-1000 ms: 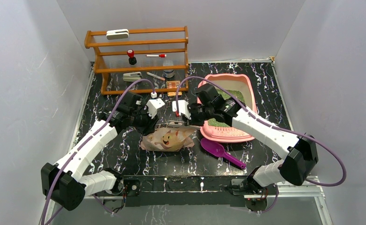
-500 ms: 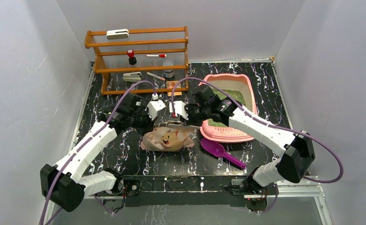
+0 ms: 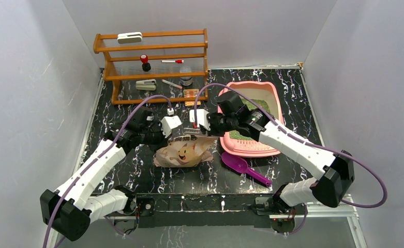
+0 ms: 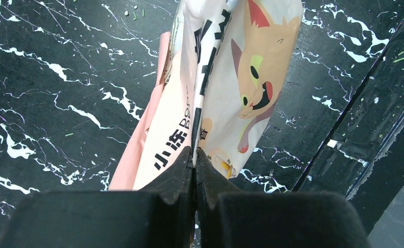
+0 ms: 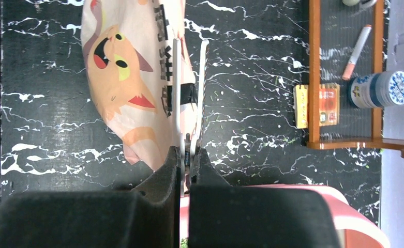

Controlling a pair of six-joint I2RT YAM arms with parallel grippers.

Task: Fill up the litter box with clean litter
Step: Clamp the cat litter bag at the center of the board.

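I see the litter box (image 3: 251,150) at about 2 o'clock on the table. It has a pink rim, pale cream walls and rounded corners, and the clean litter (image 3: 262,104) lies inside as a grainy green layer (my right arm hides most of it). At its 9 o'clock is the cat-printed bag (image 3: 185,151), with the left gripper (image 4: 194,154) pinched tight on its top edge and the right gripper holding a thin two-pronged tool.

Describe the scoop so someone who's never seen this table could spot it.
Start at the pink litter box on the right half of the black marbled table. Just on its near side, right of the cat-printed bag, lies the scoop. It is the only bright purple thing, with a long straight handle.
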